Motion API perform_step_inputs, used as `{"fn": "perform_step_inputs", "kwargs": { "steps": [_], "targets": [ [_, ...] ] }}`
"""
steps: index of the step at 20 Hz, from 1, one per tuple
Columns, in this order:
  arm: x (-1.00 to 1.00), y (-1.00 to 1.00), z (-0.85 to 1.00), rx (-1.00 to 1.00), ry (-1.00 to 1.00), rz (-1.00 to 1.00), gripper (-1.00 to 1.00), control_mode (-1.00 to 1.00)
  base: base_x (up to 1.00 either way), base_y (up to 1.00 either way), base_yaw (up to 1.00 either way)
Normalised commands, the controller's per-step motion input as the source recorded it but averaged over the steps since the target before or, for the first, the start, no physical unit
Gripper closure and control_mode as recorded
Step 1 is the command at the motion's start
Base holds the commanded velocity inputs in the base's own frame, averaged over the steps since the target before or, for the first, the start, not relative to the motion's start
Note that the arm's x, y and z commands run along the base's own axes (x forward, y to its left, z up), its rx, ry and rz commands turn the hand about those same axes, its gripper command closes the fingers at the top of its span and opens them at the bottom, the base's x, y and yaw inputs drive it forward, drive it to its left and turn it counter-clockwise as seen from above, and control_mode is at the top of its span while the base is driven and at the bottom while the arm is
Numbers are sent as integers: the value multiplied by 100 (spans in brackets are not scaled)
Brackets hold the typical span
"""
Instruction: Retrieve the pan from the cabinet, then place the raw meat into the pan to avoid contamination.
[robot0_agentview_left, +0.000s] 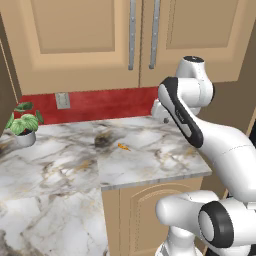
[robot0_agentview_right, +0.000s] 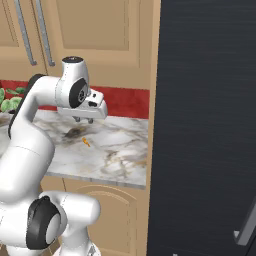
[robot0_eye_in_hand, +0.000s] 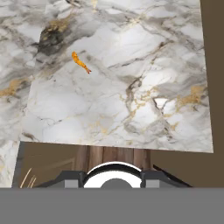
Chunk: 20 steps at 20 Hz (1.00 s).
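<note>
The cabinet (robot0_agentview_left: 85, 35) is mounted above the counter (robot0_agentview_left: 150, 165), its doors closed. A small shrimp (robot0_agentview_left: 123, 146) is laid on the counter, with a potted plant (robot0_agentview_left: 23, 122) set well apart to its left.

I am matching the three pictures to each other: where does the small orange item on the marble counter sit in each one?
Left base view: small orange item, centre of picture, right of a dark smudge.
Right base view, left of centre, below the gripper.
Hand view, upper left.
Shared landmark: that dark smudge.

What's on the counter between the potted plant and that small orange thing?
Bare marble counter with one dark smudge just left of the small orange thing; nothing else stands between it and the potted plant, as the left base view shows.
</note>
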Motion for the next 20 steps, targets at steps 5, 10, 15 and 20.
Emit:
{"fn": "perform_step_inputs", "kwargs": {
  "steps": [5, 10, 15, 20],
  "targets": [
    [-5, 5, 0, 0, 3, 0, -100, -100, 0, 0, 0],
    [-20, 9, 7, 0, -2, 1, -100, -100, 0, 0, 0],
    [-28, 4, 19, 0, -10, 1, -100, -100, 0, 0, 0],
    [-25, 8, 23, 0, -15, 1, -100, -100, 0, 0, 0]
  ]
}}
